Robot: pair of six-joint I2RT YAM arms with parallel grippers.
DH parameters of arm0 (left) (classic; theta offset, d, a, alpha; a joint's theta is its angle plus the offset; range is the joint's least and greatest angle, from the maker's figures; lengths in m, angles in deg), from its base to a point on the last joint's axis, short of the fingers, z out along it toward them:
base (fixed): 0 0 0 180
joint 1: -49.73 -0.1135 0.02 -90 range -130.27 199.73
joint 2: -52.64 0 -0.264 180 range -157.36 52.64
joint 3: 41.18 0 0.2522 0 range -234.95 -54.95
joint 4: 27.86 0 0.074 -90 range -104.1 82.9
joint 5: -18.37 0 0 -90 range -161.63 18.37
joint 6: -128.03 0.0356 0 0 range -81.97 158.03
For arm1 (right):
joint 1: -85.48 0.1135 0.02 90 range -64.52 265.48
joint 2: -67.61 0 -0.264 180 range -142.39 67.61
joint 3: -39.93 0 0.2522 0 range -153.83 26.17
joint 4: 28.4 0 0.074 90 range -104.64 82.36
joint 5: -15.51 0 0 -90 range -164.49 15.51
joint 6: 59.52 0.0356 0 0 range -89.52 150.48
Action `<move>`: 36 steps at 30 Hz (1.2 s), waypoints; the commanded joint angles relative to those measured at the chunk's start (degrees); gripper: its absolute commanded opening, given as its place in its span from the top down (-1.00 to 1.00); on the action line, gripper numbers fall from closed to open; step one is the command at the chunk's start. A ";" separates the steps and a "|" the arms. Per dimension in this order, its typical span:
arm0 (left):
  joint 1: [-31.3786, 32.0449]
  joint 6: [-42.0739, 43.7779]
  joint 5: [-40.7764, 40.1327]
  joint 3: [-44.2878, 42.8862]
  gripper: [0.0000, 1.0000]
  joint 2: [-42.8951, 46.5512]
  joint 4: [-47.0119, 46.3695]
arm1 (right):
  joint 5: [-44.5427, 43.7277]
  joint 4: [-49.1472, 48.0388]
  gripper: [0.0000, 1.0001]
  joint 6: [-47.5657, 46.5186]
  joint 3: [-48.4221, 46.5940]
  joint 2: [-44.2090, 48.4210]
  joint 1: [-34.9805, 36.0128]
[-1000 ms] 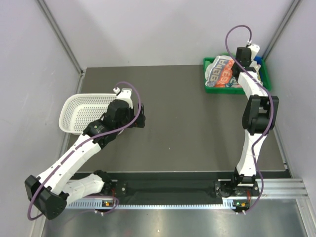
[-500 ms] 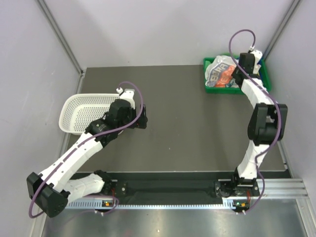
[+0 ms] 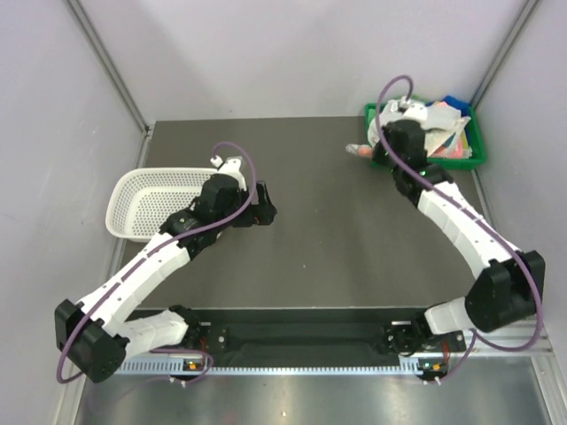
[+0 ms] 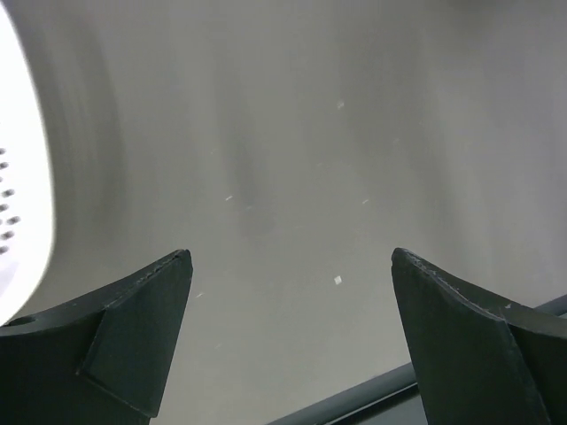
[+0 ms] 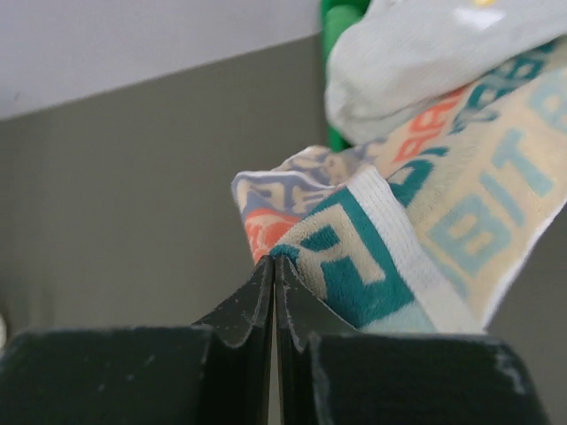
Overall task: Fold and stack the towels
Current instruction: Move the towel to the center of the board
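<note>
The right end effector [image 5: 274,262] pinched the lettered towel [image 5: 443,232] tight beside the green tray [image 3: 461,162]. The left end effector [image 4: 292,266] hung wide open over the bench [image 4: 292,133].

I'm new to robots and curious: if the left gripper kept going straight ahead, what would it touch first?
Probably only the bare dark grey table top: nothing lies ahead of the open left gripper; the white perforated plastic basket sits aside.
</note>
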State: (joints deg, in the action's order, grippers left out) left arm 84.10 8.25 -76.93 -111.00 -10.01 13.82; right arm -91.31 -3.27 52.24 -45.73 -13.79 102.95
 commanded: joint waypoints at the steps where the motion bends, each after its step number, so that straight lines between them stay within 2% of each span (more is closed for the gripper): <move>1: 0.08 -5.99 2.40 0.67 -0.98 -1.33 -8.65 | -0.49 3.04 1.00 2.41 5.43 6.16 5.98; 6: 0.61 -8.27 2.84 4.19 -0.98 -3.52 -14.12 | -4.36 3.13 1.00 7.75 16.43 14.77 20.30; 11: 0.79 -10.03 2.66 6.66 -0.98 -6.51 -17.55 | -5.06 4.35 1.00 14.70 21.53 16.27 30.93; 15: 0.87 -9.68 3.19 5.61 -0.98 -11.51 -19.83 | -6.12 6.72 -0.06 16.13 20.40 18.03 33.41; 18: 1.66 -9.33 4.07 4.55 -0.98 -15.20 -20.80 | -10.06 9.89 -0.32 14.03 17.85 19.61 33.41; 20: 2.80 -8.72 3.81 3.85 -0.98 -18.01 -21.86 | -14.96 12.26 -0.38 12.79 16.19 20.06 33.24; 24: 4.04 -7.40 4.95 -1.05 -0.97 -25.22 -23.18 | -18.69 13.06 -0.32 11.20 13.90 18.13 31.31; 27: 5.44 -5.47 4.95 -7.46 -0.96 -31.62 -22.13 | -19.04 14.02 -0.24 9.45 11.70 16.02 25.00; 28: 6.14 -4.51 4.86 -9.06 -0.95 -33.22 -21.51 | -17.47 13.24 -0.22 8.92 12.74 16.19 18.80; 29: 6.67 -4.15 4.77 -10.55 -0.95 -36.11 -21.07 | -10.58 11.41 -0.16 7.96 13.36 16.45 15.17; 30: 7.02 -3.80 4.34 -13.27 -0.94 -37.53 -20.63 | -7.47 10.78 -0.05 7.51 13.89 16.45 11.65; 31: 7.81 -3.10 3.99 -14.69 -0.94 -39.20 -20.37 | -3.70 10.51 -0.04 7.07 14.41 16.28 6.31; 35: 9.92 -0.99 2.32 -23.65 -0.88 -48.94 -16.86 | -1.20 11.65 -0.05 6.10 15.55 15.57 1.43; 36: 10.62 -0.37 -0.65 -27.58 -0.87 -50.53 -15.11 | -1.02 11.56 -0.04 6.28 16.26 15.75 1.25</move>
State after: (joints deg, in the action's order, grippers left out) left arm 92.88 4.69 -73.48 -131.22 -56.11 -3.51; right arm -97.32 8.82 60.09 -30.65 1.55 104.83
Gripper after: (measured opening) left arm 0.939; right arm 0.523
